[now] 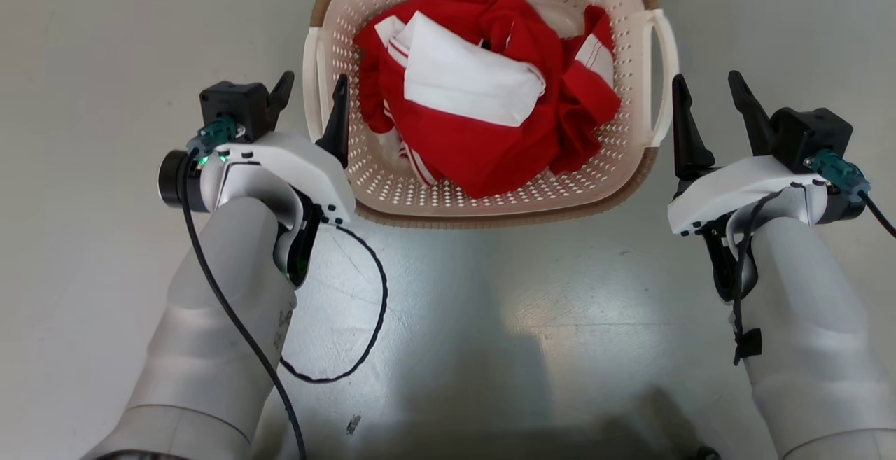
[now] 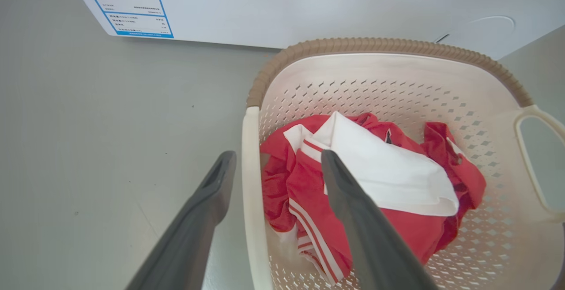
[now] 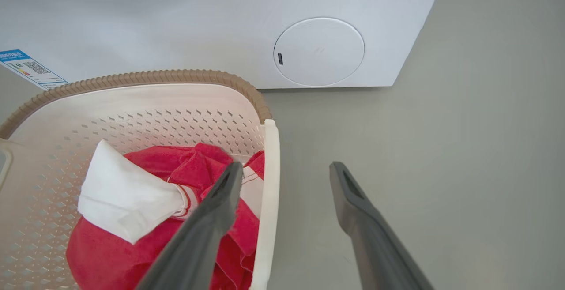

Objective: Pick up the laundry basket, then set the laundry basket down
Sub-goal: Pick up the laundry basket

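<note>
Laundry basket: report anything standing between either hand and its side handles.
Nothing visible does. The open left hand straddles the left handle of the laundry basket; the open right hand has the right handle between its fingers in its wrist view. The red and white clothes lie inside, not over either handle.

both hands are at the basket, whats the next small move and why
Probably move both hands further onto the handles, then close them. The left hand and right hand stand open, and in its own wrist view each straddles a white handle of the basket: left handle, right handle. Nothing is gripped yet.
</note>
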Tool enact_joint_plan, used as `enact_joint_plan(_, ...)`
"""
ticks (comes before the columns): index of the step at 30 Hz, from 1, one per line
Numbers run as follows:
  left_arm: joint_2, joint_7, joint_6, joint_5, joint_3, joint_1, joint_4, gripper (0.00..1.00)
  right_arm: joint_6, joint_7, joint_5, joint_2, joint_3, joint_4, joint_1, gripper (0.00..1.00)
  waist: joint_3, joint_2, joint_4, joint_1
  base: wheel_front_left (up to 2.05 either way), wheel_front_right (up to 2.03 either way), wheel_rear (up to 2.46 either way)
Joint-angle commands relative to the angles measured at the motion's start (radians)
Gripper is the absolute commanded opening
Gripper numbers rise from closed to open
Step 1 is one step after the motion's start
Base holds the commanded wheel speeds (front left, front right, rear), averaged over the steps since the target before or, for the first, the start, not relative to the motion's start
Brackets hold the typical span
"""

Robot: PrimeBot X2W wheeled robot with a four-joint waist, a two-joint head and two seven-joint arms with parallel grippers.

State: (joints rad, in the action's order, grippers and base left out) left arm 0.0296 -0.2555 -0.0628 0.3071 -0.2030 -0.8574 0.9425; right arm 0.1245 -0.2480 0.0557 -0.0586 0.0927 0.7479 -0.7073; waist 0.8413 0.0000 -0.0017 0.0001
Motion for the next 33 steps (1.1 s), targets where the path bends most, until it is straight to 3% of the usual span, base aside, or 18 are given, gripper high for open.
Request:
enact_joint_plan(1, 0.021, -0.006, -0.002, 0.005, 0.008, -0.001, -0.011, 1.00, 0.006, -0.014, -0.018, 0.007, -0.017, 0.001, 0.009, 1.00, 0.016, 0.0000, 0.009, -0.0001, 0.00, 0.00, 0.00)
enact_joint_plan(11, 0.021, -0.006, 0.005, 0.057, -0.084, -0.048, 0.012, 1.00, 0.006, -0.014, -0.029, 0.006, -0.013, 0.081, -0.054, 1.00, 0.058, 0.0000, 0.024, -0.0001, 0.00, 0.00, 0.00)
enact_joint_plan(33, 0.021, 0.011, 0.033, 0.211, -0.300, -0.191, 0.206, 1.00, 0.006, -0.014, 0.017, 0.008, -0.043, 0.322, -0.213, 1.00, 0.084, 0.0000, 0.031, -0.0001, 0.00, 0.00, 0.00)
